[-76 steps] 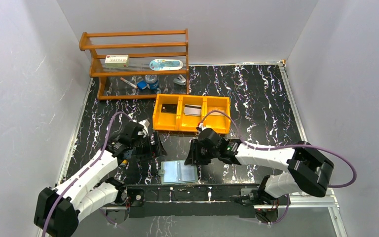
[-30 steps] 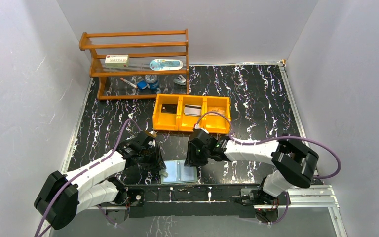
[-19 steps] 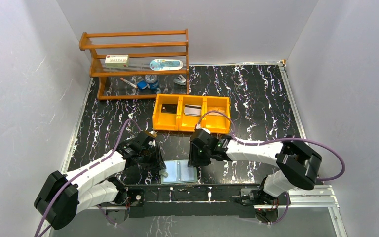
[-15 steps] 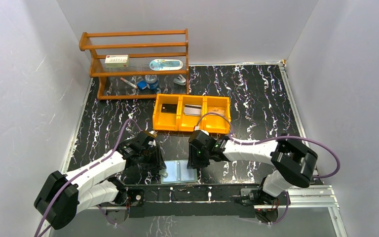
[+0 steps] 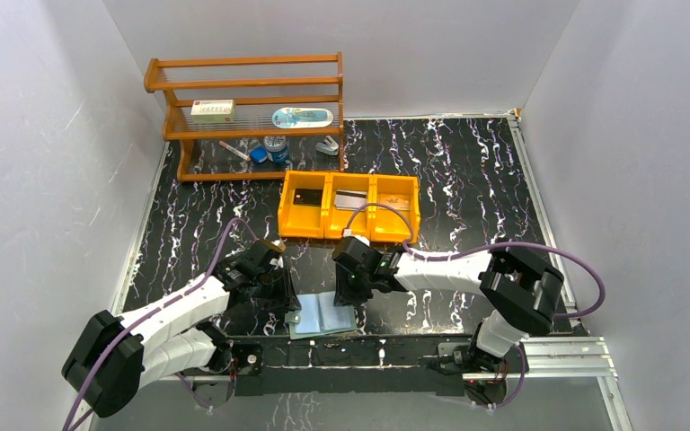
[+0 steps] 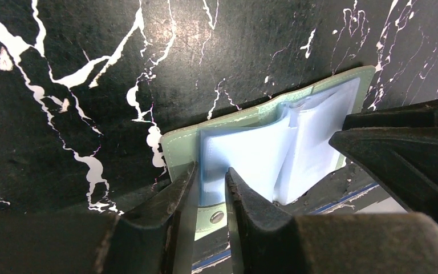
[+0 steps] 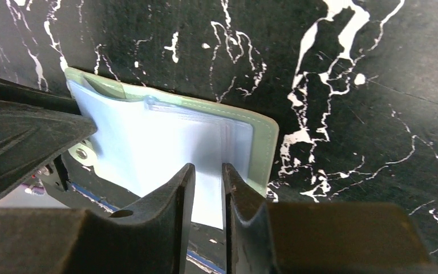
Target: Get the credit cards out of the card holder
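At the near edge of the black marbled table lies the green card holder, opened, with its pale glossy pockets facing up. The left gripper is at the holder's left panel. Its jaws are almost together, with the panel's edge pinched between them near the metal snap. The right gripper is at the right panel, and its jaws are also nearly together, closed on the pale pocket sheets. In the pockets I cannot make out any card.

Farther back stands the orange tray. A black card lies in its left compartment and a silver-grey card in the middle one. Behind it, by the far wall, is a wooden rack with a white box on a shelf.
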Controlling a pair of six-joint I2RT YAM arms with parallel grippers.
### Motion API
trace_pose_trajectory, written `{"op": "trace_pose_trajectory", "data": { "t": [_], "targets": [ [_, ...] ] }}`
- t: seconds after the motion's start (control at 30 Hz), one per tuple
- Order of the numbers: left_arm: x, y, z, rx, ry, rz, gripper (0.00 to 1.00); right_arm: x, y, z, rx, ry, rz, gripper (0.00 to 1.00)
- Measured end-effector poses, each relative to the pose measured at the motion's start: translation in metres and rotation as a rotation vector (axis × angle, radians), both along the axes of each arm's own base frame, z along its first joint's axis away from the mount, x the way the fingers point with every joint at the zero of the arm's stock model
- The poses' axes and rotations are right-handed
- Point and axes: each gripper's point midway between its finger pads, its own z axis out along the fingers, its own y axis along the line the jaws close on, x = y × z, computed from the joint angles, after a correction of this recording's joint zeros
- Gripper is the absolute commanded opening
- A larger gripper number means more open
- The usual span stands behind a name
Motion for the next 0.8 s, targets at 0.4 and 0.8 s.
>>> {"op": "trace_pose_trajectory", "data": {
  "t": [0.4,0.8],
  "targets": [
    [0.001,-0.003,0.000,-0.019,-0.010,0.003,0.21,-0.004,0.027,0.017,0.093,0.002,0.067,0.34],
    [0.002,-0.003,0.004,-0.038,-0.027,0.023,0.21,-0.018,0.069,0.028,0.269,0.078,0.179,0.40]
  ]
}}
